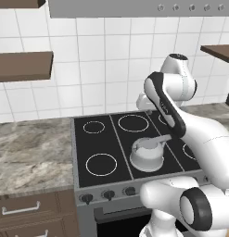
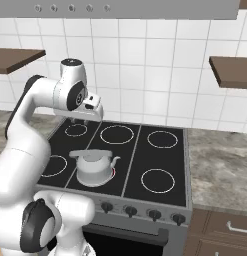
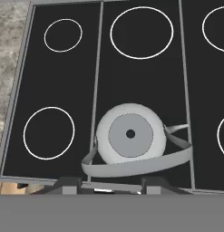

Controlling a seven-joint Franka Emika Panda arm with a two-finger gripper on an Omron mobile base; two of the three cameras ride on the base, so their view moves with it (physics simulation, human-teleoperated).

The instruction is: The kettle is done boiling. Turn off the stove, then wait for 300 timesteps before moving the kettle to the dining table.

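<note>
Kettle [image 3: 130,133] sits on the stove's [image 3: 63,81] front-middle burner, lower center of the hand view. My end effector [image 3: 111,185] hovers above its handle; can't tell the jaw gap. I'd center over the arch, then drop straight.

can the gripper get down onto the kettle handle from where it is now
Probably yes. The gripper hangs above the stove, apart from the kettle, whose arched handle lies bare below the fingertips with nothing between them.
</note>
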